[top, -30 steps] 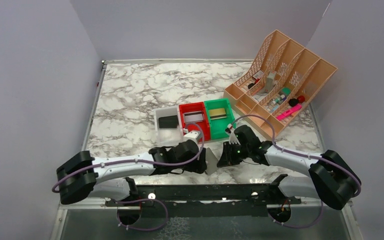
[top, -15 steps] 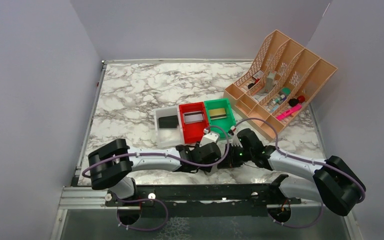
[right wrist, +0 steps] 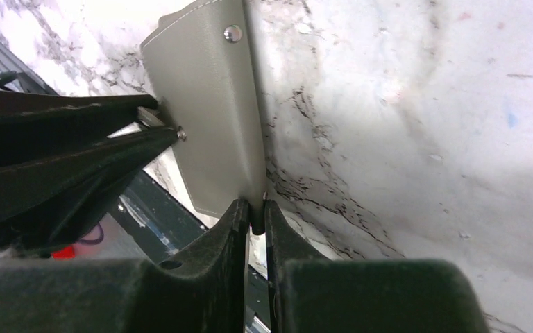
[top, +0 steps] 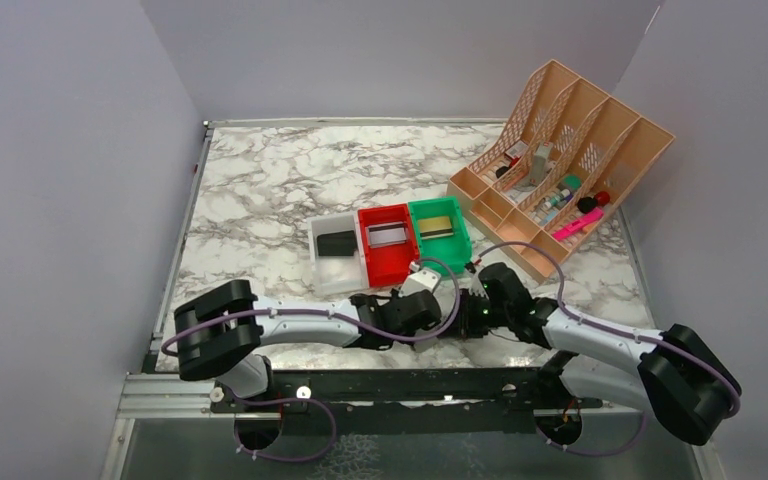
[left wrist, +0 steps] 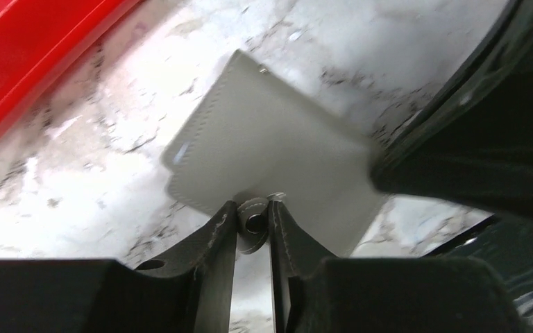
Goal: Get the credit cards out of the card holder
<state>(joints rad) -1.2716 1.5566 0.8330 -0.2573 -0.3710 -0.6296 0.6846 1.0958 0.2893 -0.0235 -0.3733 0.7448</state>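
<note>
The card holder point(left wrist: 271, 159) is a grey stitched bifold, held between both grippers near the table's front edge. My left gripper point(left wrist: 253, 222) is closing on its small snap tab. My right gripper point(right wrist: 255, 215) is shut on the edge of a grey panel point(right wrist: 212, 125). In the top view the two grippers meet, left point(top: 428, 314) and right point(top: 470, 312), and hide the holder. No card shows in the holder. A black card point(top: 336, 243) lies in the white bin, a pale one point(top: 387, 236) in the red bin, a yellowish one point(top: 437, 226) in the green bin.
The white point(top: 320, 262), red point(top: 375, 262) and green point(top: 457, 246) bins stand in a row just behind the grippers. A tan desk organiser point(top: 560, 160) with small items stands at the back right. The table's front rail point(top: 390, 385) is close below the grippers.
My left gripper has nearly closed on the holder's snap tab. My right gripper has barely moved, still gripping the holder.
</note>
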